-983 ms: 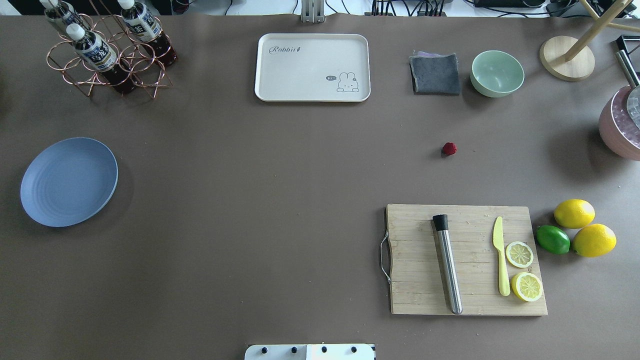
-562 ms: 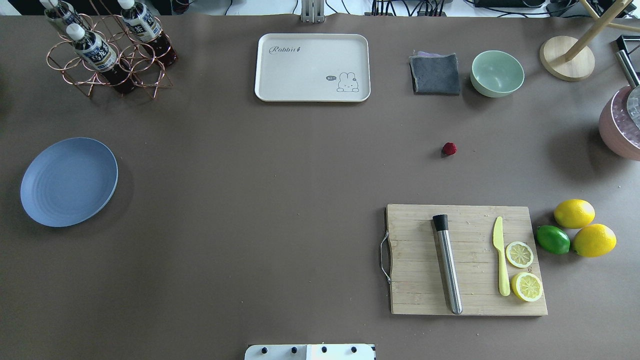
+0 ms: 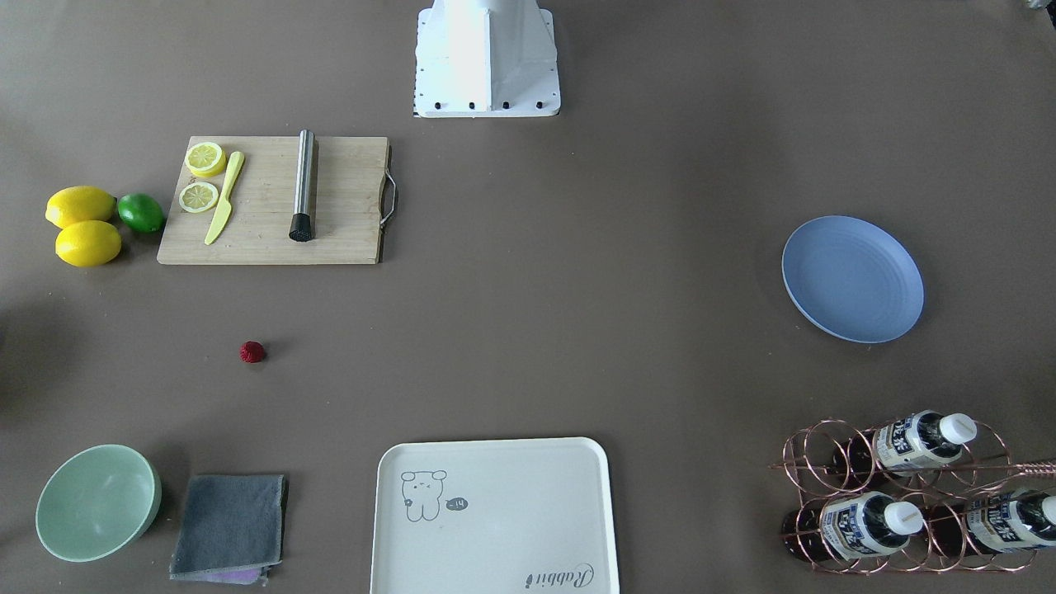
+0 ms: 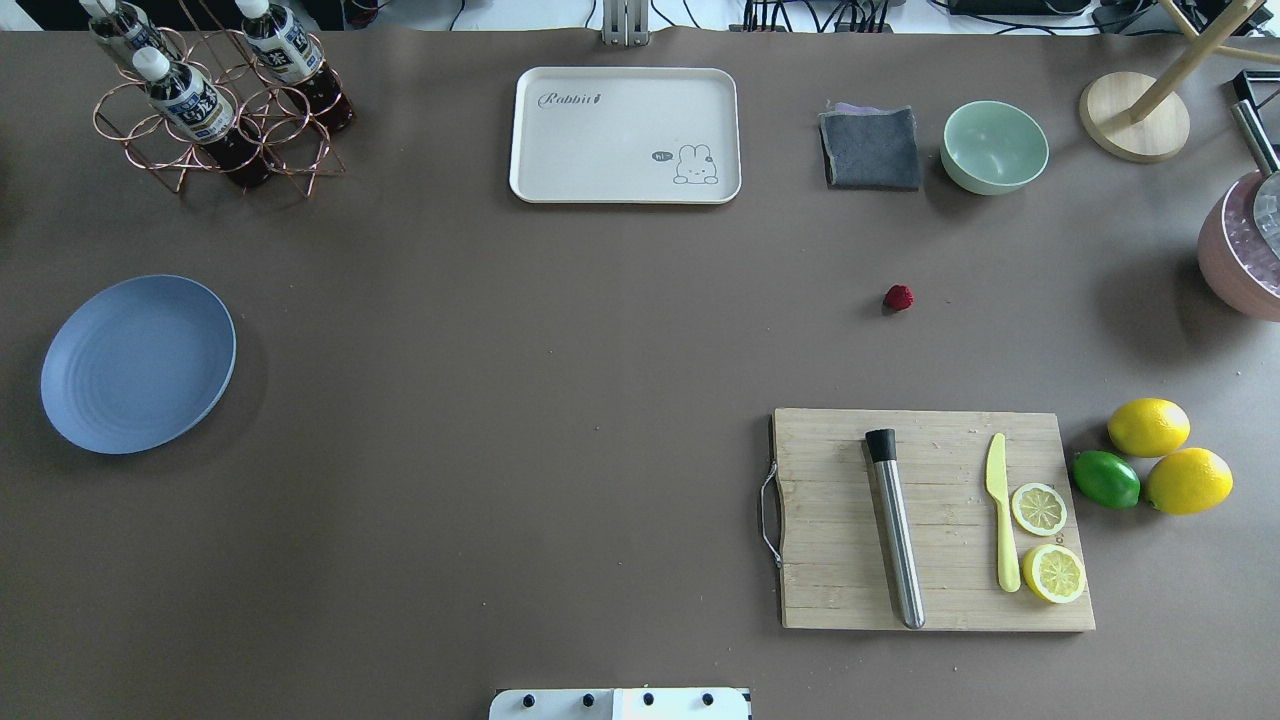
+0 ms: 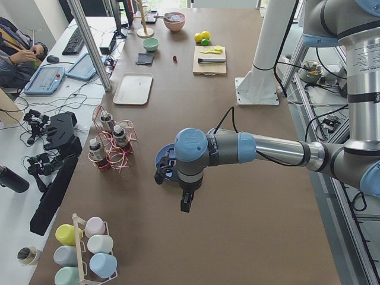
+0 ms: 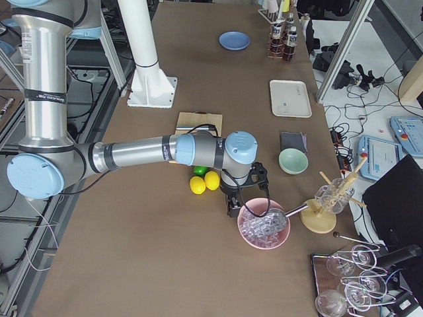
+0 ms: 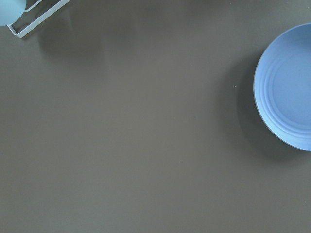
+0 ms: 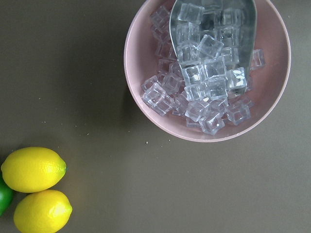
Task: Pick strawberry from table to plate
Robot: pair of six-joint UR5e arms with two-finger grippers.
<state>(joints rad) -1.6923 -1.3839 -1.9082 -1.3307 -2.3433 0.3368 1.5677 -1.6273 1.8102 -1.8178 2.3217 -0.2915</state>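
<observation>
two arms are hovering, grip state impossible to tell: left gripper [image 5: 186, 203] by the plate [image 4: 137, 363], right gripper [image 6: 232, 209] by the ice bowl [image 8: 273, 92]. strawberry [image 4: 898, 297] is lying alone, right of centre on the table [image 4: 560, 400]; the right gripper should probably be coming straight down, pinching gently.

Plate [image 7: 286, 92] cut by edge — left gripper [image 5: 185, 206], right gripper [image 6: 231, 210] unreadable.

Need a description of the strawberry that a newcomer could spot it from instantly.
Start at the bamboo cutting board on the brown table. Between it and the folded grey cloth, alone on bare tabletop, lies the strawberry. It is tiny, roundish and dark red, far smaller than the lemons and lime.
</observation>
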